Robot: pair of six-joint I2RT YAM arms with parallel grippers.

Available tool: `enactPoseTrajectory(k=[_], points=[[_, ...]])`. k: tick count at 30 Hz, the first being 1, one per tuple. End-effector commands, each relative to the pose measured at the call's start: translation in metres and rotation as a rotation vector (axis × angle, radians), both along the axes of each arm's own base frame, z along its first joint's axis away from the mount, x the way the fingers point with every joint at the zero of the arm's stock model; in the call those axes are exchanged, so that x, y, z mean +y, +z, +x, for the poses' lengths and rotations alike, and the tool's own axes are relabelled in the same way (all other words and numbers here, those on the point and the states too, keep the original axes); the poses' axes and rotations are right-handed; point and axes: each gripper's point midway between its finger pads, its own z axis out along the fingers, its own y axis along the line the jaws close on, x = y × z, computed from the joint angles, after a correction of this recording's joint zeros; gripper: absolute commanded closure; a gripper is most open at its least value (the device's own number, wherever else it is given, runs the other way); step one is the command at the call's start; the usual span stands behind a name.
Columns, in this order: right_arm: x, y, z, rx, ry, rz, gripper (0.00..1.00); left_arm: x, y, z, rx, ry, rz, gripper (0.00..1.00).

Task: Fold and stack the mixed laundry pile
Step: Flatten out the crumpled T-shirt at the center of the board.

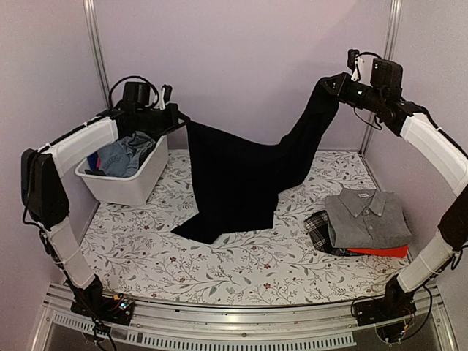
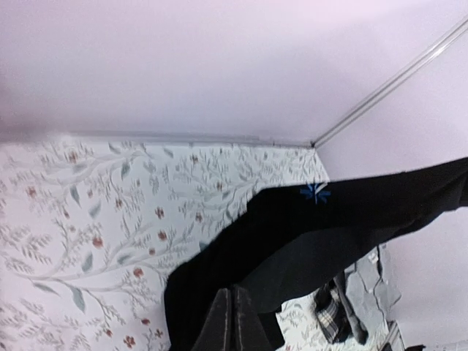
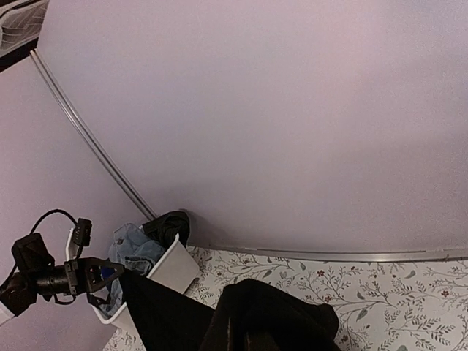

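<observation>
A large black garment (image 1: pixel 234 183) hangs stretched in the air between both grippers, and its lower edge rests on the table. My left gripper (image 1: pixel 180 119) is shut on its upper left corner, beside the tub. My right gripper (image 1: pixel 327 82) is shut on the other end, high at the back right. In the left wrist view the fingers (image 2: pixel 234 292) are pressed together against the black garment (image 2: pixel 314 227). In the right wrist view the black garment (image 3: pixel 281 311) drapes over the right gripper (image 3: pixel 238 330). Blue denim pieces (image 1: pixel 123 156) lie in the tub.
A white plastic tub (image 1: pixel 135 183) stands at the back left on the floral tablecloth (image 1: pixel 241 259). At the right sits a folded stack: a grey collared shirt (image 1: pixel 365 218) over a red shirt (image 1: pixel 384 251), with black-and-white plaid cloth (image 1: pixel 318 228) beside it.
</observation>
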Motion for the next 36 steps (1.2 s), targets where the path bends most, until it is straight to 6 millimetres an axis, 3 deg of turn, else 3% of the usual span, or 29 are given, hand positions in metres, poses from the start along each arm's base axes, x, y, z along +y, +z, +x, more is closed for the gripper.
enactPoseTrajectory(k=[1,5,9,13,19,24,29,31,33,35,36], points=[[0.009,0.086,-0.016,-0.24,0.089,0.007,1.0,0.045,0.115,0.023,-0.229,0.148,0.027,1.0],[0.017,0.128,-0.024,-0.34,0.15,0.006,1.0,0.058,0.207,0.018,-0.421,0.153,-0.004,1.0],[0.021,0.151,-0.047,-0.396,0.209,0.013,1.0,0.066,0.28,-0.015,-0.6,0.142,-0.014,1.0],[0.027,0.178,-0.096,-0.473,0.27,0.015,1.0,0.072,0.326,-0.065,-0.733,0.106,-0.025,1.0],[0.041,0.212,-0.183,-0.598,0.374,0.038,1.0,0.093,0.385,-0.167,-0.952,0.092,-0.061,1.0],[0.047,0.233,-0.255,-0.67,0.482,0.1,1.0,0.104,0.415,-0.247,-1.083,0.041,-0.123,1.0],[0.034,0.255,-0.308,-0.744,0.561,0.172,1.0,0.115,0.435,-0.295,-1.165,0.04,-0.154,1.0],[0.026,0.263,-0.317,-0.774,0.548,0.194,1.0,0.12,0.439,-0.299,-1.169,0.065,-0.159,1.0],[0.018,0.272,-0.317,-0.787,0.502,0.208,1.0,0.12,0.437,-0.29,-1.155,0.078,-0.153,1.0],[0.012,0.276,-0.303,-0.776,0.414,0.192,1.0,0.116,0.427,-0.268,-1.115,0.089,-0.129,1.0],[0.014,0.271,-0.285,-0.751,0.359,0.168,1.0,0.115,0.419,-0.254,-1.085,0.099,-0.113,1.0]])
